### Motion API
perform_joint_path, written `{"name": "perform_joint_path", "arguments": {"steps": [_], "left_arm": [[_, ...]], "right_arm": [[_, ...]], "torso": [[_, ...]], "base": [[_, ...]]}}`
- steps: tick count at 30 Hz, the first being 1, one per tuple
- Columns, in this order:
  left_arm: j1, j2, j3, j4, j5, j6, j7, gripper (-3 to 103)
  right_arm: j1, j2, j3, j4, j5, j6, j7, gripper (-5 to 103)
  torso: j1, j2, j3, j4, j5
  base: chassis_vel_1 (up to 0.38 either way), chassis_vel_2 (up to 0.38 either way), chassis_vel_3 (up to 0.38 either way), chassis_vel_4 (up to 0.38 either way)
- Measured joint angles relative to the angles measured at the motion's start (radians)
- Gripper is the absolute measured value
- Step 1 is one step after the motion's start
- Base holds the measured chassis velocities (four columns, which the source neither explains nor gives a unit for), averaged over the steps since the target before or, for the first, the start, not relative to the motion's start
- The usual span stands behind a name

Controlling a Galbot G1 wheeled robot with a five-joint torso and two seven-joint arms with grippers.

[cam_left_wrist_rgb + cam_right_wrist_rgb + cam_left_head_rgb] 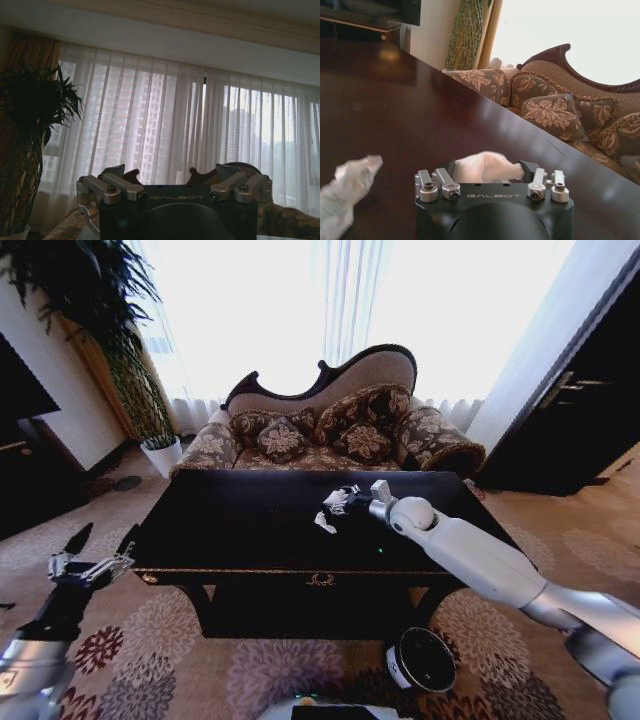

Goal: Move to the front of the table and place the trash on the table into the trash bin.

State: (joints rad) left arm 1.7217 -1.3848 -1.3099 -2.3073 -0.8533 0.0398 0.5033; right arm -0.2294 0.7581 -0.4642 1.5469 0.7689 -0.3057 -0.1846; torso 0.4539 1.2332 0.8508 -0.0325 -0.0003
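The glossy black table (250,530) stands right before me, gold emblem on its front apron. My right gripper (347,502) reaches over its far middle and is closing on a crumpled white tissue (485,166), which fills the gap between the fingers and rests low over the tabletop (420,110). A second pale crumpled piece of trash (325,524) lies on the table just beside it, also seen close by (347,182). The round dark trash bin (422,660) stands on the carpet below the table's front right. My left gripper (100,545) hangs open off the table's left end.
An ornate sofa (330,430) with patterned cushions sits behind the table. A potted plant (150,400) stands at the back left, and a dark cabinet (30,460) fills the left edge. Patterned carpet (150,670) surrounds the table.
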Motion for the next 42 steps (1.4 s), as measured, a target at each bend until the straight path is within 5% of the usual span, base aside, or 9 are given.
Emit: {"name": "perform_joint_path", "arguments": {"steps": [9,13,16,17,21,31,37,42], "left_arm": [[0.004,0.022,-0.007,0.001,-0.011,0.001,0.000,100],[0.005,0.029,-0.009,0.004,-0.014,0.001,0.000,100],[0.004,0.029,-0.009,0.004,-0.014,0.001,0.000,100],[0.004,0.029,-0.007,0.004,-0.014,0.001,-0.001,100],[0.004,0.028,-0.005,-0.002,-0.014,0.001,-0.001,100],[0.006,0.032,-0.002,-0.014,-0.017,0.002,-0.001,100],[-0.005,0.036,0.009,-0.019,-0.020,0.002,-0.002,100],[-0.021,0.038,0.024,-0.020,-0.024,0.000,-0.002,100]], "right_arm": [[-0.014,0.001,0.003,-0.043,-0.076,0.047,-0.054,42],[-0.015,0.001,0.005,-0.048,-0.076,0.055,-0.056,26],[-0.016,-0.004,0.006,-0.045,-0.070,0.060,-0.057,26],[-0.017,-0.010,0.008,-0.039,-0.060,0.066,-0.058,10],[-0.023,-0.026,0.015,-0.030,-0.025,0.114,-0.059,2],[-0.154,-0.097,0.167,0.091,0.074,0.163,-0.077,1],[-0.342,-0.171,0.363,0.209,0.096,0.189,-0.081,1],[-0.622,-0.200,0.631,0.317,0.108,0.198,-0.087,1]], "torso": [[0.000,0.000,0.000,0.0001,-0.0001],[0.000,0.000,0.000,0.0001,0.0000],[0.000,0.000,0.000,0.0001,0.0001],[0.000,0.000,0.000,0.0001,0.0001],[0.000,0.000,0.000,0.0000,0.0001],[0.000,0.000,0.000,0.0002,0.0002],[0.000,0.000,0.000,0.0000,0.0001],[0.000,0.000,0.000,0.0000,0.0002]], "base": [[0.000,0.000,0.000,0.000],[0.000,0.000,0.000,0.000],[0.000,0.000,0.000,0.000],[0.000,0.000,0.000,0.000],[0.000,0.000,0.000,0.000],[0.000,0.000,0.000,0.000],[0.000,0.000,0.000,0.000],[0.000,0.000,0.000,0.000]]}}
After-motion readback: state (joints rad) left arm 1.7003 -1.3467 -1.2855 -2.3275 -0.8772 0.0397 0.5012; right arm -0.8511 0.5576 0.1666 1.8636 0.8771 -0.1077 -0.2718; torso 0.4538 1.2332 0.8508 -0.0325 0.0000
